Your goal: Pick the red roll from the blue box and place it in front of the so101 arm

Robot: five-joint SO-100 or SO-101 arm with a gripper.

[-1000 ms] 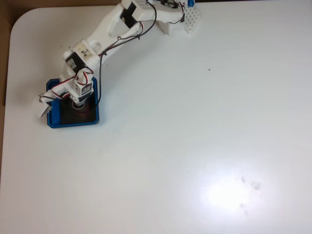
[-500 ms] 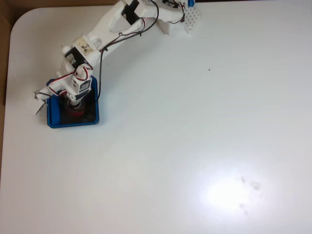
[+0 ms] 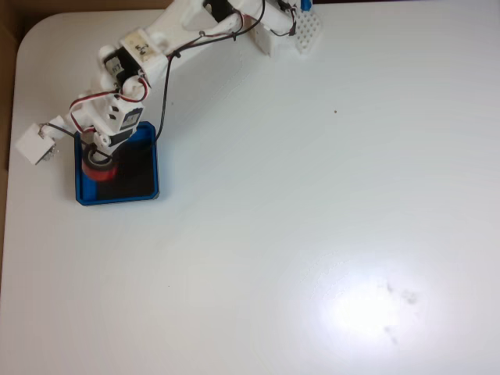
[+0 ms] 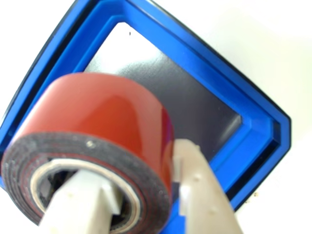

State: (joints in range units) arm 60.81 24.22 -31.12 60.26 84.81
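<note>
**A:** Over at the left edge of the table (image 3: 312, 234), the so101 arm (image 3: 148, 55) is stretched out from its base at the top, bent down over the blue box (image 3: 152, 168). Looks like it's got the red roll (image 3: 98, 169), right?

**B:** Yep. In the wrist view it's obvious: the gripper (image 4: 141, 195) is clamped on the red roll (image 4: 102, 126), one finger poked through the centre hole and the other finger (image 4: 200, 190) pressed against the outside. So it's pinching the wall of the ring instead of trying to span the whole thing. Makes sense, the roll is pretty fat compared with those fingers.

**A:** Is it actually off the floor of the box though?

**B:** I'd say so. From the wrist camera the roll hangs in front of the blue box (image 4: 204, 63) with the dark floor well behind it and looking a bit soft. In the fixed view it's above the left part of the tray, near the rim, not out over bare table yet.

**A:** So the pick is basically done?

**B:** My guess, yeah. What's left is carrying it clear of the rim and over to the open table in front of the base. The roll's surface looks glossy, so a slip from that one-wall pinch is the thing I'd watch.
</note>
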